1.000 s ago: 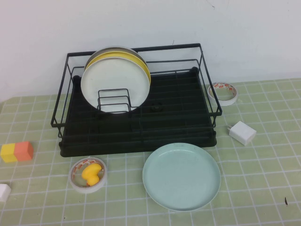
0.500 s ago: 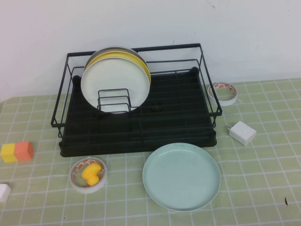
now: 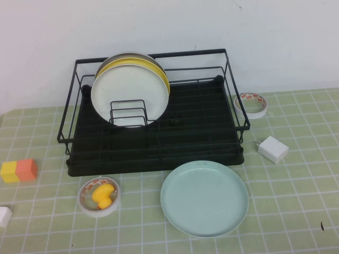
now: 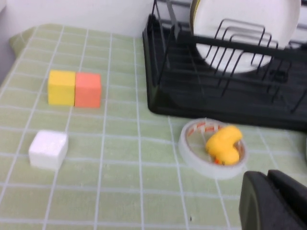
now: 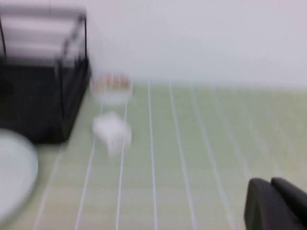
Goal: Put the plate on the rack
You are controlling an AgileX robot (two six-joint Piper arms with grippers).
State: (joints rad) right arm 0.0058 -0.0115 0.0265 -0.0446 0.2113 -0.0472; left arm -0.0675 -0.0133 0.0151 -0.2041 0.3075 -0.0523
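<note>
The pale mint-green plate (image 3: 204,198) lies flat on the table just in front of the right half of the black wire rack (image 3: 159,54). Its edge also shows in the right wrist view (image 5: 14,167). The rack also shows in the left wrist view (image 4: 192,96) and the right wrist view (image 5: 43,100). Neither arm shows in the high view. My left gripper (image 4: 267,176) is shut and empty, well above the table near the tape roll with the duck. My right gripper (image 5: 271,182) is shut and empty, over the table to the right of the plate.
A cream-white plate (image 3: 130,95) and a yellow plate (image 3: 159,71) stand in the rack's dividers. A tape roll (image 3: 99,207) holding a yellow duck (image 3: 103,194) lies at the front left. Yellow and orange blocks (image 3: 19,170), a white cube (image 3: 4,216), a second tape roll (image 3: 251,104) and a white charger (image 3: 273,148) lie around.
</note>
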